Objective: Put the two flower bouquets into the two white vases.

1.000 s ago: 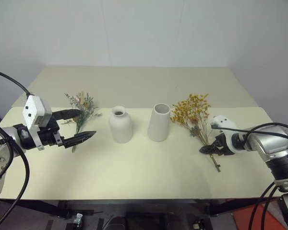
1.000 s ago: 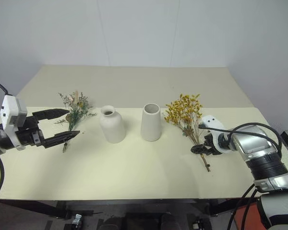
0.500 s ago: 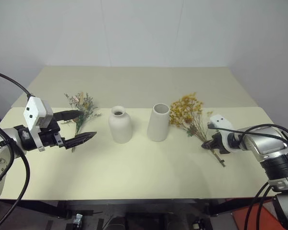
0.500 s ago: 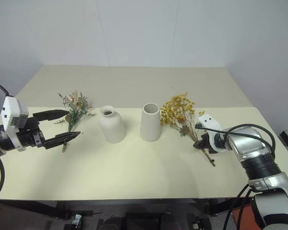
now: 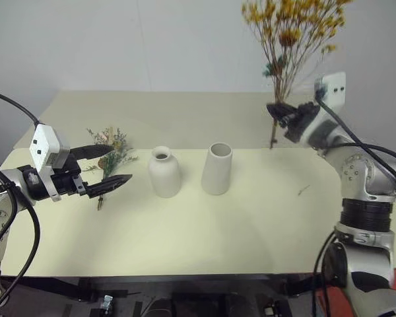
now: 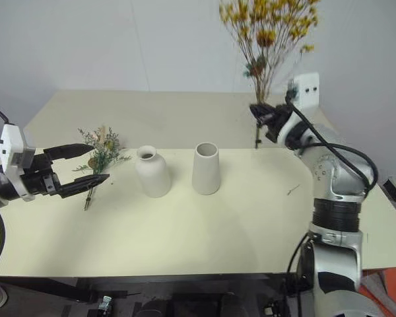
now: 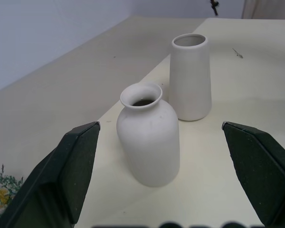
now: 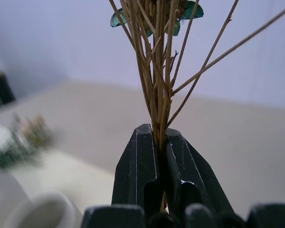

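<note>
Clamped on the yellow bouquet low on its stems: right gripper, holding it upright at far right. Spread wide: left gripper, in the air, clear of the grey-green sprig lying left of 2 vases. Likely light, brittle; best pinched at stems.

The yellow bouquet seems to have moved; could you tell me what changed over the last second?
The right gripper closed on the yellow bouquet and lifted it off the table, stems upright. The left gripper, open, the small sprig and both vases stayed put.
</note>
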`<action>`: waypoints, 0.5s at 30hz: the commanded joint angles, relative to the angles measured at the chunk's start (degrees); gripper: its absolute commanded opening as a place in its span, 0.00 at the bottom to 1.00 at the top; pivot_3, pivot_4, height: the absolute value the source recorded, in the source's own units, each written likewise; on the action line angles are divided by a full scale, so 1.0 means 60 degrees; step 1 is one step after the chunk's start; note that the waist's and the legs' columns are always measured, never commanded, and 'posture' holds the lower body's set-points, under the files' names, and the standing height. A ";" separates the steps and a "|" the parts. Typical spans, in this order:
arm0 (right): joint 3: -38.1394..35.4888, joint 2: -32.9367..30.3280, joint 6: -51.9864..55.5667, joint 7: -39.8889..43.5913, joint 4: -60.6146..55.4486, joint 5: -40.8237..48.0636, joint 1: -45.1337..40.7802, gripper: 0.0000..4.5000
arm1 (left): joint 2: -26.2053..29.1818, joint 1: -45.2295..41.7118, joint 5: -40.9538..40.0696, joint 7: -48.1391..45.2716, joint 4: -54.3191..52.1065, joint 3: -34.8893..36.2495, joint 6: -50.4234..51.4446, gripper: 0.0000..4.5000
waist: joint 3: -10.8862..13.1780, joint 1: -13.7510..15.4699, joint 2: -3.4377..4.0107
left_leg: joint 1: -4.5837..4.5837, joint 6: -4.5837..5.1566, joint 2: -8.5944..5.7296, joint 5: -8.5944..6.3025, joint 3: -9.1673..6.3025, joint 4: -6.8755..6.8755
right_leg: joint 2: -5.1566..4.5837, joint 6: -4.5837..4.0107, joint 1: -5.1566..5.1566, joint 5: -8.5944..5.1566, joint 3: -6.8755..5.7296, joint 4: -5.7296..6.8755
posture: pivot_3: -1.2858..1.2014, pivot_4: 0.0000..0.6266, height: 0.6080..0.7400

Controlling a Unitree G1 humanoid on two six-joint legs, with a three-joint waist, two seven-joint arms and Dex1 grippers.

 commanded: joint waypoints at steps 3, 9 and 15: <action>0.0419 0.1068 -0.1738 -0.0402 -0.0235 -0.0013 -0.0516 0.05 | 0.0126 -0.0266 0.0076 -0.0051 -0.0002 0.0014 -0.0114 1.00 | 0.0001 -0.0049 0.0002 | -0.0001 0.0000 0.0000 0.0000 -0.0001 0.0000 | 0.0000 -0.0002 -0.0003 0.0001 0.0000 0.0002 | 0.52 0.24 1.00; 0.1158 0.1904 -0.2821 -0.0503 0.0390 -0.0415 -0.0316 0.05 | 0.0104 -0.0145 0.0056 -0.0005 -0.0112 0.0126 -0.0077 1.00 | 0.0001 -0.0094 0.0002 | 0.0002 0.0000 0.0001 0.0000 -0.0003 -0.0001 | 0.0000 -0.0006 -0.0004 0.0003 -0.0001 0.0006 | 0.52 0.24 1.00; 0.1675 0.2072 -0.2777 -0.0378 0.0242 -0.0433 0.0188 0.05 | 0.0124 0.0010 0.0018 0.0053 -0.0228 0.0264 -0.0055 1.00 | 0.0001 -0.0088 0.0003 | -0.0001 0.0000 -0.0001 0.0000 -0.0004 -0.0002 | -0.0003 -0.0007 -0.0006 0.0003 -0.0001 0.0006 | 0.52 0.24 1.00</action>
